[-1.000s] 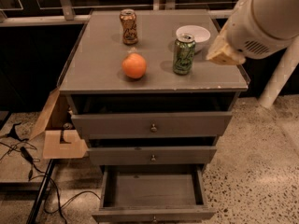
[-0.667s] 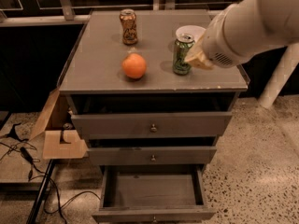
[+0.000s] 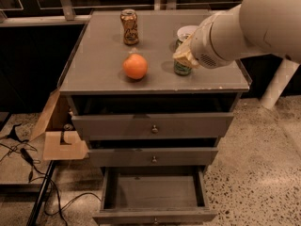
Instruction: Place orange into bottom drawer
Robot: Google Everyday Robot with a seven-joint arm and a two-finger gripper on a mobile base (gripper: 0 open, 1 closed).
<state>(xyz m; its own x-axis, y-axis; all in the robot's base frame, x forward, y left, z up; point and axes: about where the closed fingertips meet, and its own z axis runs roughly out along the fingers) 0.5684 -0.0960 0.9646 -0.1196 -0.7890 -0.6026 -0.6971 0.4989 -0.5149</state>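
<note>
The orange (image 3: pixel 135 66) sits on the grey cabinet top (image 3: pixel 94 69), left of centre. The bottom drawer (image 3: pixel 155 192) is pulled out and open, with nothing inside it. My gripper (image 3: pixel 184 54) is at the end of the big white arm reaching in from the right. It hovers over the cabinet top to the right of the orange and is apart from it. It partly covers a green can (image 3: pixel 181 68).
An orange-brown can (image 3: pixel 129 26) stands at the back of the top. A white bowl (image 3: pixel 187 31) peeks out behind the arm. The two upper drawers (image 3: pixel 153 126) are slightly ajar. A cardboard box (image 3: pixel 59 131) and cables (image 3: pixel 28 164) lie on the floor to the left.
The arm has swung left across the cabinet top. It now covers most of the green can and bowl, and the gripper is closer to the orange. The orange has not moved.
</note>
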